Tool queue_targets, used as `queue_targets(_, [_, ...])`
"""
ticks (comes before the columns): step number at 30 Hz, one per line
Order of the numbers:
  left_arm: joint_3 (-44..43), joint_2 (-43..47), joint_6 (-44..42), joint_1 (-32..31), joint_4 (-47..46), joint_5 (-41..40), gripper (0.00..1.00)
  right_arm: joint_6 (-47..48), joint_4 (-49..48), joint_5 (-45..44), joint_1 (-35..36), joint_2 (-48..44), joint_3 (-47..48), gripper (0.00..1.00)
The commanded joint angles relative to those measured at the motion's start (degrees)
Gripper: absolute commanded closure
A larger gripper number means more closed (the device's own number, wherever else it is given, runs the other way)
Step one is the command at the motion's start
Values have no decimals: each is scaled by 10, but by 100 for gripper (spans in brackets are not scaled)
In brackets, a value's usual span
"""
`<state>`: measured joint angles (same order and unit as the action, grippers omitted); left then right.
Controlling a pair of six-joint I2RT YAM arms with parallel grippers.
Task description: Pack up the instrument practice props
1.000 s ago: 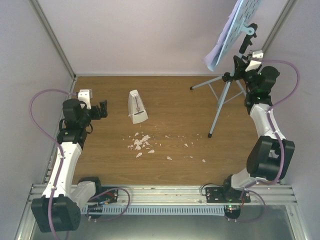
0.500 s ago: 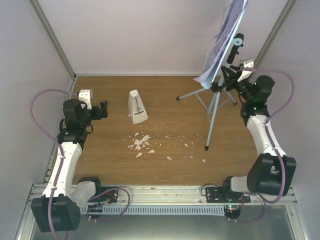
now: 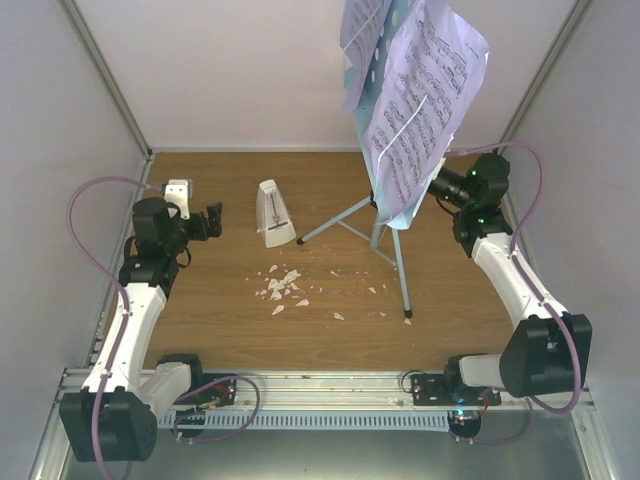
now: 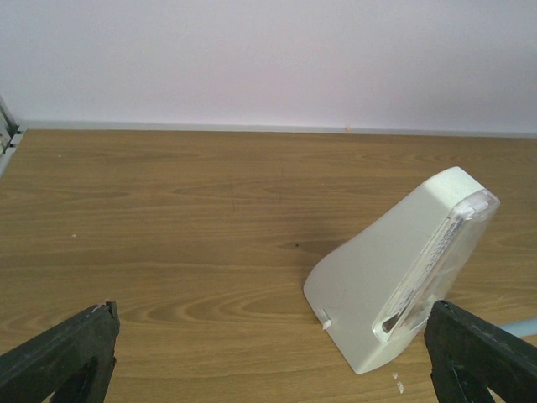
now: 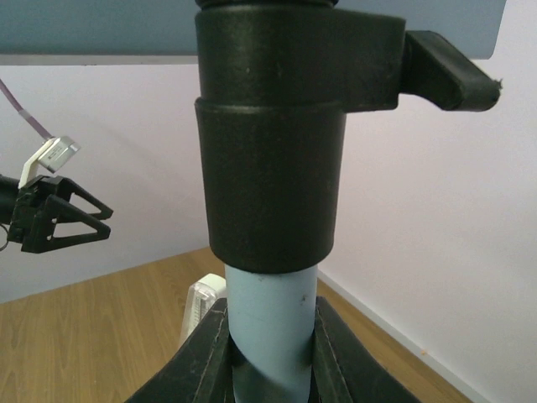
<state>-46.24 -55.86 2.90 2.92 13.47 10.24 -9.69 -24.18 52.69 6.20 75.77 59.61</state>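
Top external view: the music stand (image 3: 400,275) is right of centre on the worktop (image 3: 220,330), its pole leaning. The sheet-music pages (image 3: 420,100) are spread across its desk and overhang the lower edge.
Right claw (image 5: 270,357): pinching the stand's pale blue pole just under the black collar (image 5: 270,168).
Left claw (image 3: 210,220): spread wide and holding nothing. It points towards the back wall, to the left of the metronome (image 4: 403,277), which stands on its base near it, not touching.
Step in hand: probably moving the stand by its pole.
Doing it well: bring the pole towards upright and travel slowly. The pages look loose and could slide off, and the desk is heavy above the grip, so it may swing.
Feet: whether all three rest on the worktop cannot be told.
Edges: the back wall (image 3: 250,80) and the right-hand wall are close to the desk, and the splayed legs reach towards the metronome.
Open room: bare wood lies in front of the stand. The white scraps (image 3: 283,285) lie between the metronome and the near rail.
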Motion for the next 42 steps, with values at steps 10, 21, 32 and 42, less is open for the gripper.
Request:
queue_targets(10, [12,15,-16,-16,-32,16,1,27,45,19,12,25,25,89])
queue_targets(21, [12,32,-19,-24,-31,14,1,39,85,-82,12,-29,-13,21])
queue_targets(32, [17,54,-19,-41,-31,0,1,-108,141,-234,32,-149,-84,17])
queue_targets(42, [14,59,-19,-41,-28,-7,1,-150,185,-506,133,-155,-32,30])
